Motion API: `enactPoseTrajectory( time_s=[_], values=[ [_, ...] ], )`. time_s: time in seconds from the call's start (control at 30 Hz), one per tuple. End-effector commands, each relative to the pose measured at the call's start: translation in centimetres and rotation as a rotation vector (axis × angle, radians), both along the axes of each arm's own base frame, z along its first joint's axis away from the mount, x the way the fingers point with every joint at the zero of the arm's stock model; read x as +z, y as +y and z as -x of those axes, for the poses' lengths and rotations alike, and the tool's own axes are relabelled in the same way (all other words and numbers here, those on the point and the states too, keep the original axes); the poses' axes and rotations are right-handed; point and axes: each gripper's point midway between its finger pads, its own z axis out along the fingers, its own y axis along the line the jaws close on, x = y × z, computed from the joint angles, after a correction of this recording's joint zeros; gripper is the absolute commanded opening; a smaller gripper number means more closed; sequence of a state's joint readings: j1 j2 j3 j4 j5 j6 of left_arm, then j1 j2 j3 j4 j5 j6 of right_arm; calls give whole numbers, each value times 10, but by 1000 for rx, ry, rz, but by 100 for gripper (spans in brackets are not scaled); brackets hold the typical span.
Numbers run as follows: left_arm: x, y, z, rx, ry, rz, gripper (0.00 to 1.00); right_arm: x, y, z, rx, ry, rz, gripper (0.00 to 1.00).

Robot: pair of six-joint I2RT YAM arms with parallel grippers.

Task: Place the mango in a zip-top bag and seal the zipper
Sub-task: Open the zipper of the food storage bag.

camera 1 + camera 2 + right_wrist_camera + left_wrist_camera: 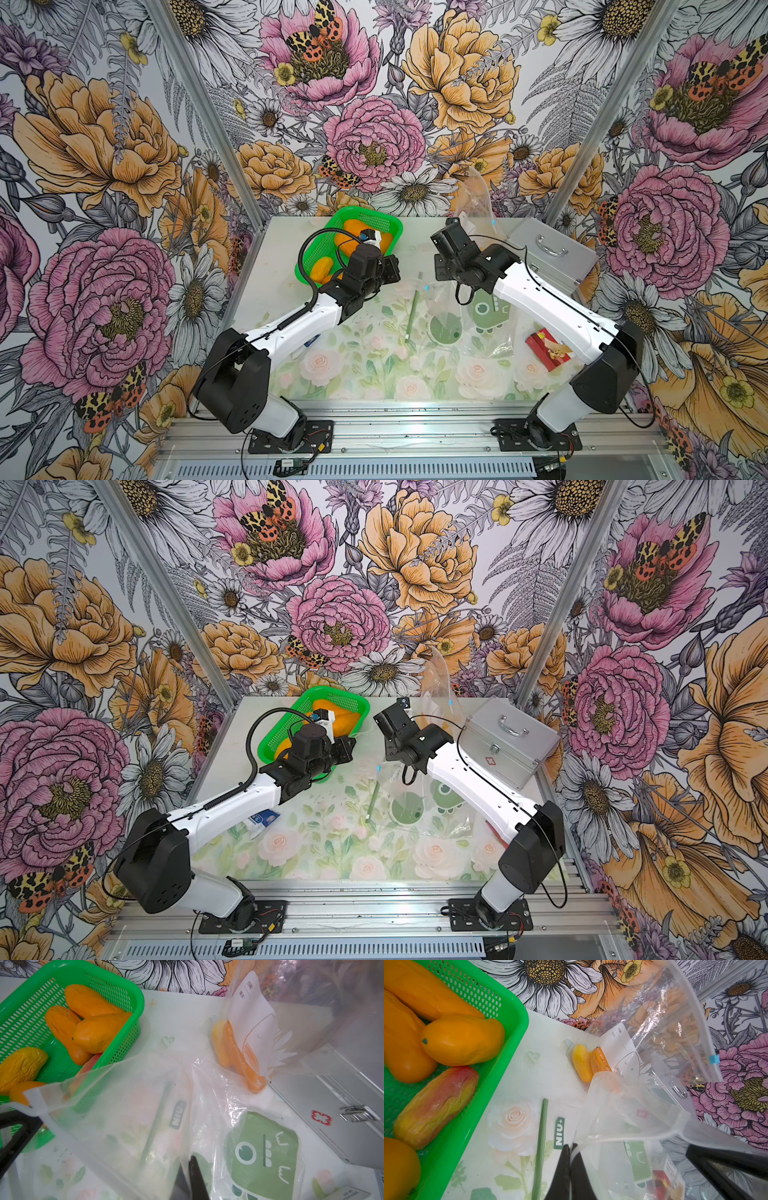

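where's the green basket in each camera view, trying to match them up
Top view: green basket at the back, left of centre.
Top view: same spot.
Left wrist: basket holding loose mangoes, alongside the thin green stick.
Right wrist: basket, one corner behind the clear bag.
Shared landmark: the green stick lying near the basket.

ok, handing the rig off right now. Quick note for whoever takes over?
Left gripper: fingers shut on the mouth edge of the frosted bag.
Right gripper: shut on the same bag's other end. It hangs between them and looks empty.
Mangoes lie in the green basket. A second bag at the back wall holds mango; I can't tell if it's sealed.
Done: bag gripped.
Left: load a mango, close the zipper.
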State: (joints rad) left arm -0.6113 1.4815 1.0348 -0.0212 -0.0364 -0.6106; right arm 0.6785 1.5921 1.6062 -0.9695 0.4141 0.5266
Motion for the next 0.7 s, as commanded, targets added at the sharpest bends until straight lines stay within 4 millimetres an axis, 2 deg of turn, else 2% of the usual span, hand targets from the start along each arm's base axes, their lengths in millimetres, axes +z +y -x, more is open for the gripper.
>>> enactPoseTrajectory(
  time_s=[0.0, 0.1, 0.27, 0.3, 0.4, 0.5, 0.6, 0.67],
  values=[
    [2, -4, -3, -39, -23, -54, 0, 12, -21, 22, 45, 82, 104, 0],
    [1, -14, 2, -98, -22, -40, 0, 19, -23, 24, 46, 99, 117, 0],
    [13, -35, 11, -200, -48, 80, 0, 0, -12, 9, 45, 127, 138, 0],
    [16, -37, 12, -214, -53, 111, 4, -5, -8, 5, 46, 128, 139, 0],
    [22, -40, 16, -247, -56, 167, 36, -12, 0, -5, 46, 132, 142, 0],
    [21, -42, 21, -265, -38, 187, 58, -18, 12, -7, 99, 153, 123, 0],
    [14, -41, 22, -262, -11, 196, 73, -21, 15, -8, 108, 159, 117, 0],
    [11, -42, 23, -262, 0, 198, 79, -24, 16, -8, 110, 167, 116, 0]
  ],
)
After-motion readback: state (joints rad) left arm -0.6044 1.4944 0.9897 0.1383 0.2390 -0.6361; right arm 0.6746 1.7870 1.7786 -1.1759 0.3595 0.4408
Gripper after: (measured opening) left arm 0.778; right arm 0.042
